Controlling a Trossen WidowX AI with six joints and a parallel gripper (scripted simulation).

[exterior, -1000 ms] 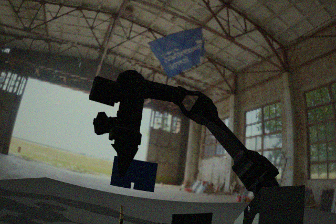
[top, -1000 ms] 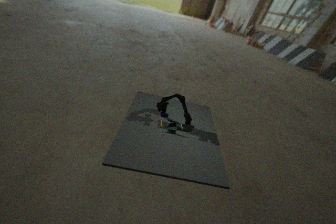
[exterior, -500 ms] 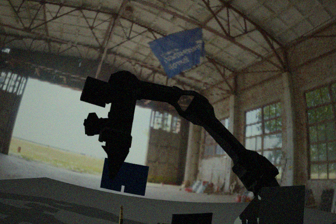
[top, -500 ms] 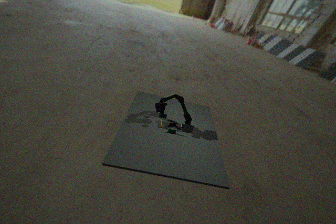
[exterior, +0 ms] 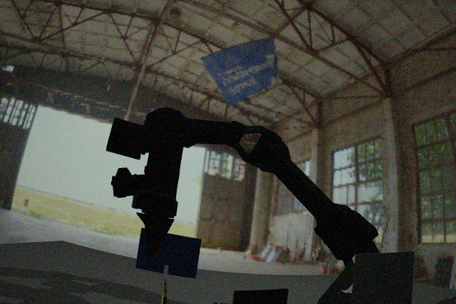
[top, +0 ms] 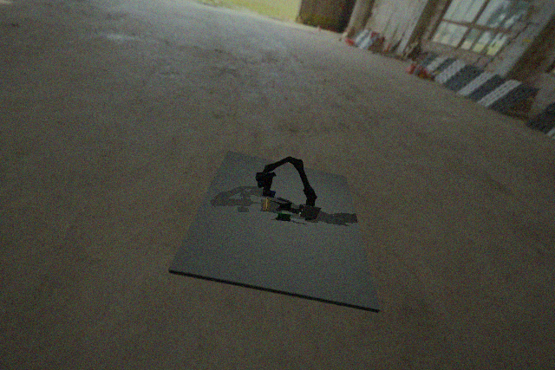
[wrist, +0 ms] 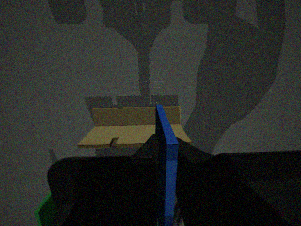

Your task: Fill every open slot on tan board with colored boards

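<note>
Hand (top: pixel 268 193) (exterior: pixel 152 253) (wrist: pixel 161 138) is clamped on the blue board (exterior: pixel 180 255) (wrist: pixel 167 141), pointing down. In the exterior view the board is upright but a bit tilted in the pic, and its notch faces down at 6 o'clock, w/ the top of the thin tan board (top: pixel 265 204) (exterior: pixel 164 290) (wrist: pixel 136 136) right at it. Rest of the tan board is cut off by the bottom edge there, so can't tell how deep the two sit.

Wrist cam: tan board lies toward 12 o'clock from pic center-bottom, blue one crosswise over its right part. One open slot shows on the left part, abt 8 o'clock of the tan board's middle; the other slot is hidden behind the blue board and the dark fingers. Green thing (top: pixel 283 216) (wrist: pixel 45 210) at 8 o'clock is mostly cut off; from the top view it's a tiny dark green patch on the gray worktop (top: pixel 269 249) (exterior: pixel 110 260) (wrist: pixel 38 85), too small to make out. Arm (top: pixel 293 162) (exterior: pixel 217 133) is basically a black silhouette, details lost.

Writing: blue banner (exterior: pixel 244 68) around 12 o'clock in the exterior view has pale lettering, too blurry to read tbh. No brand legible elsewhere afaict.
</note>
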